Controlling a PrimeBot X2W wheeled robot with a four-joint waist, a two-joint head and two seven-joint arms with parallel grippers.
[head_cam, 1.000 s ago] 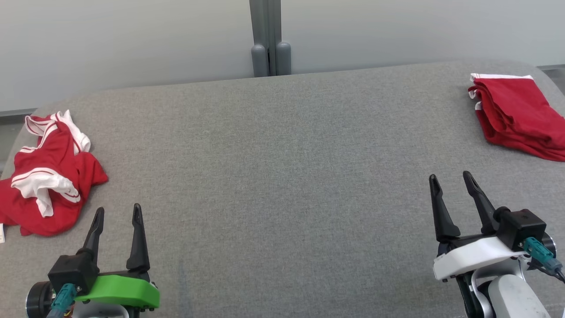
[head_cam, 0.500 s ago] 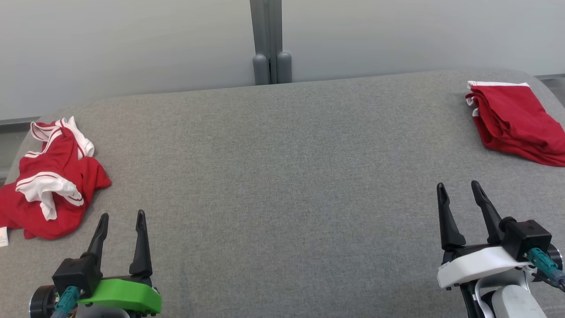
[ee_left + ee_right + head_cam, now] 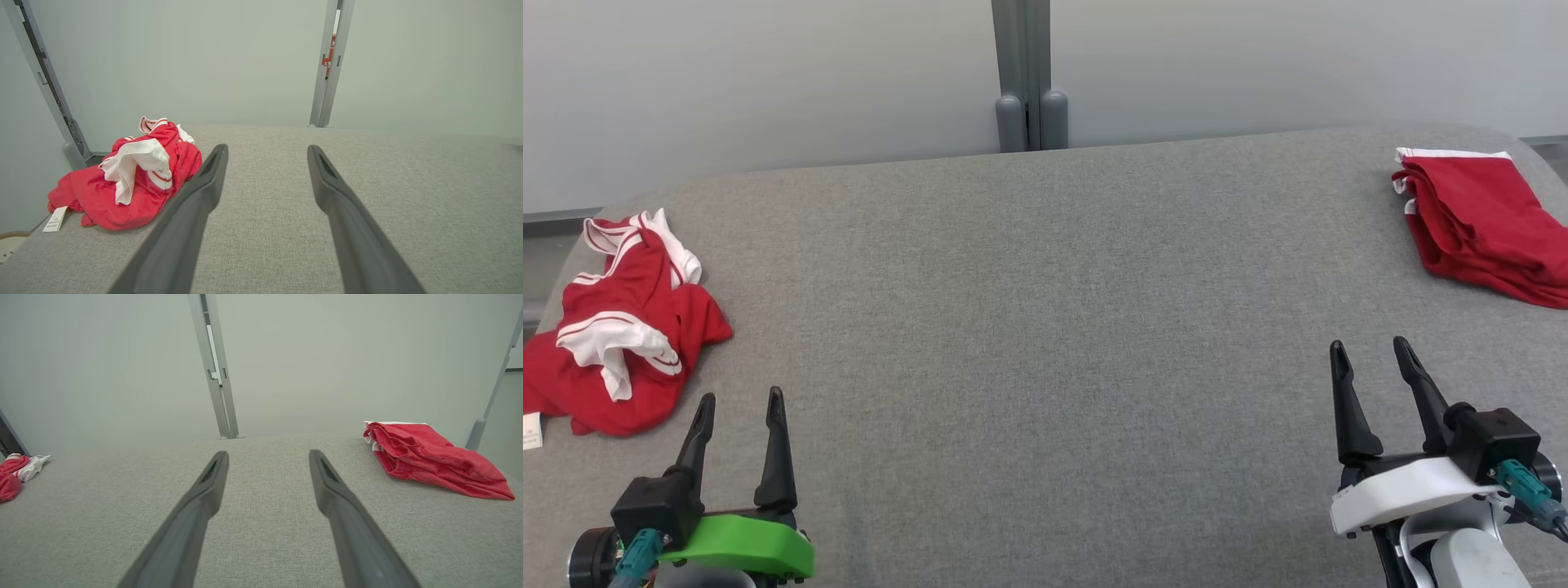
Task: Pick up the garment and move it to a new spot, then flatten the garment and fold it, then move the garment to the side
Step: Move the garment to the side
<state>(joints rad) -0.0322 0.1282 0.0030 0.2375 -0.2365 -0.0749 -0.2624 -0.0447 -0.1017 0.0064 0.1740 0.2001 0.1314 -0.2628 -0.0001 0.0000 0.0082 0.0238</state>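
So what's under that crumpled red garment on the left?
The crumpled red garment lies on the grey fabric surface; a white label pokes out. Anything beneath its folds is covered.

crumpled garment (image 3: pixel 621 327) on table (image 3: pixel 1045 327), left edge; folded garment (image 3: pixel 1478 220) far right; left gripper (image 3: pixel 741 395) near-left, beside crumpled garment; right gripper (image 3: pixel 1369 345) near-right, before folded garment; post (image 3: pixel 1023 73) behind

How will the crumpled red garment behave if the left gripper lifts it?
Probably floppy: the crumpled garment lies in loose folds, so it should drape and unfurl from one pinch. It looks thin, likely light. Pushed across the grey fabric surface, it would probably bunch, not slide.
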